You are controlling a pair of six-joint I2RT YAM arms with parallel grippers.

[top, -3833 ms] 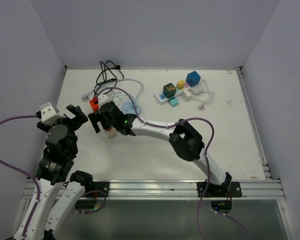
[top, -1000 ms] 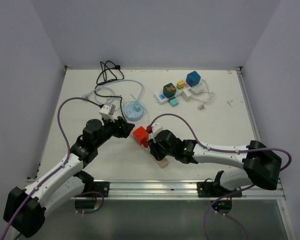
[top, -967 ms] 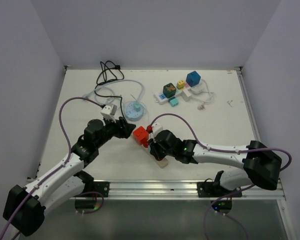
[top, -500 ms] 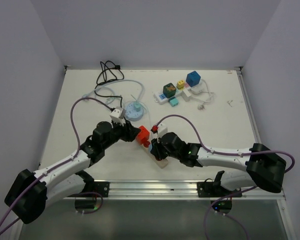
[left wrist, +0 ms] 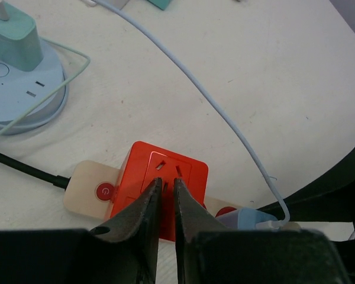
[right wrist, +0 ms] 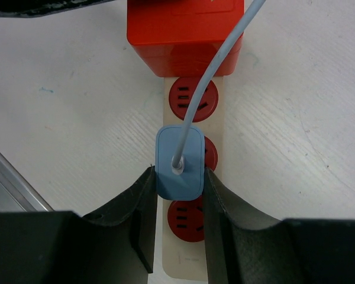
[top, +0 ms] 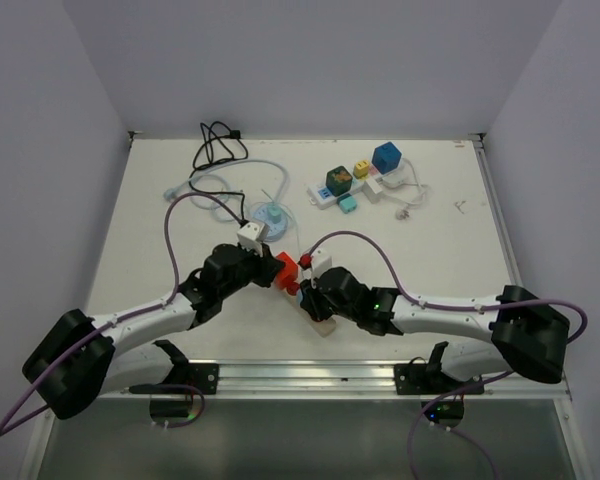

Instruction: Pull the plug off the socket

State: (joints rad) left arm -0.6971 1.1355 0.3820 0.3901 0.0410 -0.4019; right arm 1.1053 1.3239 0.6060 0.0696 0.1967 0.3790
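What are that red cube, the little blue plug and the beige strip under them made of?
Red cube-shaped adapter: probably moulded plastic, smooth and slightly glossy, with a soft sheen on its faces.
Pale blue rounded plug: plastic too, it seems, matte with softly rounded corners.
Beige power strip: likely hard plastic, satin, with uniform colour and crisp edges.

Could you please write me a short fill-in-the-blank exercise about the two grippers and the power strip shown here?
1. The right gripper holds between its fingers a plug coloured ___.
2. Of the three red sockets that the right wrist view shows on the power strip, the plug sits in the ___ one.
3. The left gripper is poised over a cube adapter coloured ___.
Missing words: blue; middle; red.
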